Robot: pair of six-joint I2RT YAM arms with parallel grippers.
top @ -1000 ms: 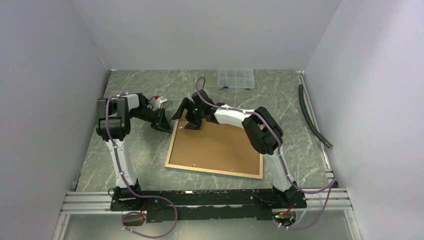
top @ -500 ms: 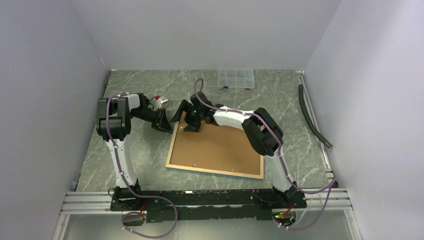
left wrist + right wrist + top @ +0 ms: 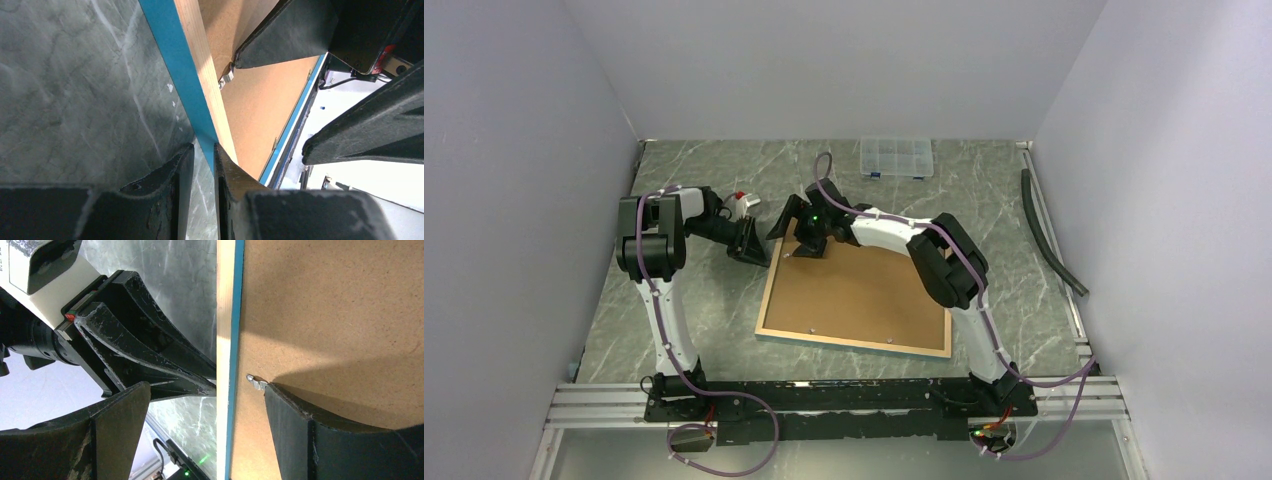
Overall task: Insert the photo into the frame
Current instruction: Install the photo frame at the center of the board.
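The left gripper (image 3: pixel 204 165), nearly closed, rests against the outer side of the frame (image 3: pixel 172 60), probably to steady it. The right gripper (image 3: pixel 206 387), wide open and empty, touches a metal tab (image 3: pixel 256 382).

frame (image 3: pixel 854 344): 1 | backing board (image 3: pixel 864 290): 1 | compartment box (image 3: pixel 896 157): 1 | hose (image 3: pixel 1049 235): 1 | robot arms (image 3: pixel 662 300): 2

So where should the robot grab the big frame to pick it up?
By its thin left edge rail, coming in low from the left side. The frame lies flat with its brown back up and is much too wide for jaws to span, but that rail looks narrow enough to pinch. The left gripper sits right at that edge.
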